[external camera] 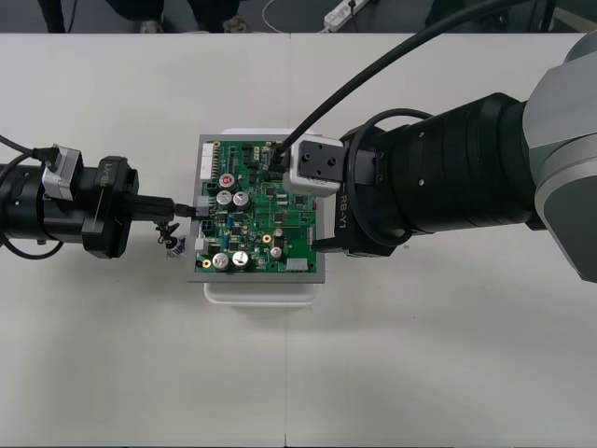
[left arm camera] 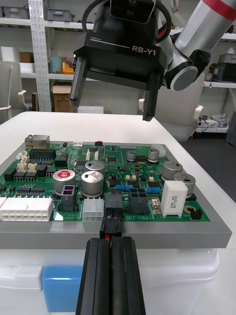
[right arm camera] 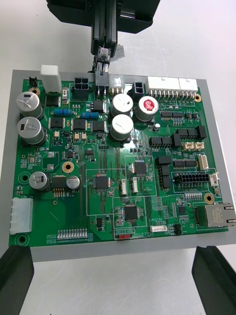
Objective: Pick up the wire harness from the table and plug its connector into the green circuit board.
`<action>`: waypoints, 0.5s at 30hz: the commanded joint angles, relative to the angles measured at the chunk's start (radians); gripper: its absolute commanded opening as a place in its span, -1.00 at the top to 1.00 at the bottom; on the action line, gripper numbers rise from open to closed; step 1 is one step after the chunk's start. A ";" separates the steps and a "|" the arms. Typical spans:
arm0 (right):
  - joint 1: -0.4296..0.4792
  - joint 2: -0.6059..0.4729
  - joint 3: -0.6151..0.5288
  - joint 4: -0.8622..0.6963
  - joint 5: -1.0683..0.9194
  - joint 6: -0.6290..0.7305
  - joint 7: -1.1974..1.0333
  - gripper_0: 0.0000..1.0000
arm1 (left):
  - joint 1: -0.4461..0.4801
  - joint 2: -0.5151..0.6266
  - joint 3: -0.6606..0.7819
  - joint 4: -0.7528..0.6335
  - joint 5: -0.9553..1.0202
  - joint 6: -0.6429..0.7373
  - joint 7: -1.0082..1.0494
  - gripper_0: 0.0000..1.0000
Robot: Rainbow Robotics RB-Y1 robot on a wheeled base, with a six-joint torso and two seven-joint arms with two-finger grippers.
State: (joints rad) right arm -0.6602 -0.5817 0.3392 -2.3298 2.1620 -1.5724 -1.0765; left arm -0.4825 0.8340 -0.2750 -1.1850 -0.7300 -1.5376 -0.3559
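The green circuit board (external camera: 261,217) (right arm camera: 118,162) (left arm camera: 113,172) lies on its white base (external camera: 261,291) at mid-table. My left gripper (external camera: 183,207) (left arm camera: 111,239) reaches in level from the left, shut on the harness's black plug (left arm camera: 112,216) (right arm camera: 102,69). The plug is pressed against a connector on the board's left edge; how deep it sits I cannot tell. The wires (external camera: 172,233) droop below the fingers, with the metal socket (external camera: 175,248) hanging beside the base. My right gripper (left arm camera: 112,110) (right arm camera: 118,280) hovers open at the board's right edge, touching nothing.
The right arm's thick dark links (external camera: 448,177) cover the table right of the board, and a black cable (external camera: 373,65) arcs over them. A power strip (external camera: 343,13) lies on the floor strip beyond the far edge.
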 commanded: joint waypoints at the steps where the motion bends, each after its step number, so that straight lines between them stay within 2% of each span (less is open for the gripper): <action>1: 0.007 0.016 0.001 -0.028 -0.013 0.002 0.015 -0.88 | -0.045 -0.021 -0.012 -0.027 0.014 -0.033 -0.040 1.00; 15: 0.007 0.016 -0.002 -0.029 -0.018 0.002 -0.014 -0.89 | -0.045 -0.029 -0.012 -0.025 -0.006 -0.033 -0.034 1.00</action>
State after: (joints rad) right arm -0.6602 -0.5817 0.3392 -2.3298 2.1552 -1.5724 -1.0769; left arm -0.4825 0.8316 -0.2750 -1.1850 -0.7341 -1.5376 -0.3559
